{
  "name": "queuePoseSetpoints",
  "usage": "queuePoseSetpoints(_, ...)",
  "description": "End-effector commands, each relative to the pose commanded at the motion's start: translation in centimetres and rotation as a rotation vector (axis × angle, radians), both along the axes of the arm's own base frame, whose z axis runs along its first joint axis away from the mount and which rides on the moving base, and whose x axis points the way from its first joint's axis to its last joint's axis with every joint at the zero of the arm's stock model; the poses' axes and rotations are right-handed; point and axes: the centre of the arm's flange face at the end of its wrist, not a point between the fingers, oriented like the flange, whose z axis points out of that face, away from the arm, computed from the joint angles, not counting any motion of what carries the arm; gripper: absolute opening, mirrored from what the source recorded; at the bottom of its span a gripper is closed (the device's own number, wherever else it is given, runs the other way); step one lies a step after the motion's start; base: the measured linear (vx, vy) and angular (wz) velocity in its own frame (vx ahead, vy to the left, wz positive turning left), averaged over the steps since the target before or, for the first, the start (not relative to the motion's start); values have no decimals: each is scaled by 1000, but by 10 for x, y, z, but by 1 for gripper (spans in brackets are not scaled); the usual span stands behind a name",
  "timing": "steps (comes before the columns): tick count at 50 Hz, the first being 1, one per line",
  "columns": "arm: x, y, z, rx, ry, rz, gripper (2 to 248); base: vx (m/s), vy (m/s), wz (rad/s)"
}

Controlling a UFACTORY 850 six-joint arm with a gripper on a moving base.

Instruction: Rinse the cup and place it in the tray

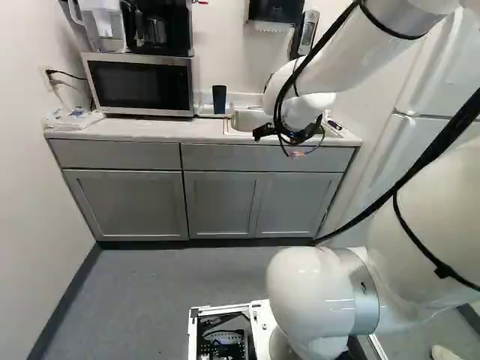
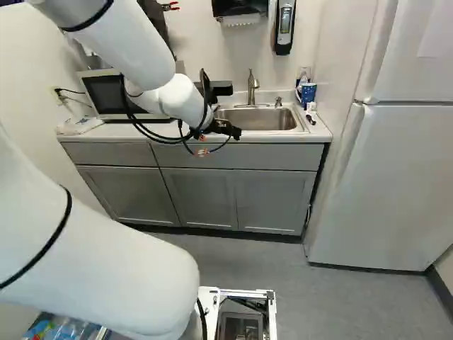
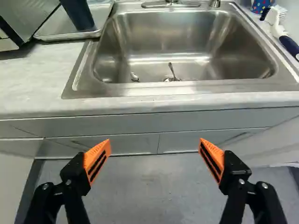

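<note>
The gripper [image 2: 230,130] hangs just in front of the counter's edge by the sink in the right base view. Seen from the wrist, the gripper [image 3: 155,151] is open, its orange pads wide apart with nothing between them. A dark blue cup [image 3: 78,15] stands on a silver tray [image 3: 100,11] beside the sink, ahead of the gripper and off to one side. The same cup [image 1: 219,99] shows right of the microwave in the left base view. The sink [image 3: 175,39] lies ahead of the fingers, with a spoon-like metal piece [image 3: 172,71] and another small metal object at its bottom.
The faucet [image 2: 252,86] rises behind the sink. A patterned blue cup [image 2: 308,92] and a brush [image 3: 275,23] are at the sink's far side from the tray. The microwave [image 1: 141,84] stands on the counter [image 1: 150,130]; cabinets are below. A refrigerator [image 2: 389,177] stands to the right.
</note>
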Motion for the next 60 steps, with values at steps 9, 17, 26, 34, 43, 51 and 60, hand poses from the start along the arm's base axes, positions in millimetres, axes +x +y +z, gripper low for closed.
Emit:
queuePoseSetpoints(9, -10, 5, -21, -9, -48, 7, 247, 0, 0, 0)
queuePoseSetpoints(17, -21, 10, -40, -16, -91, 16, 247, 0, 0, 0)
queuePoseSetpoints(26, -34, 15, -58, -21, -136, 26, 247, 0, 0, 0)
queuePoseSetpoints(34, -45, 19, -72, -24, -172, 36, 247, 0, 0, 0)
queuePoseSetpoints(43, -57, 23, -86, -25, -210, 47, 247, 0, 0, 0)
queuePoseSetpoints(51, -68, 26, -97, -24, -240, 56, 247, 0, 0, 0)
queuePoseSetpoints(60, -79, 30, -108, -23, -271, 66, 247, 0, 0, 0)
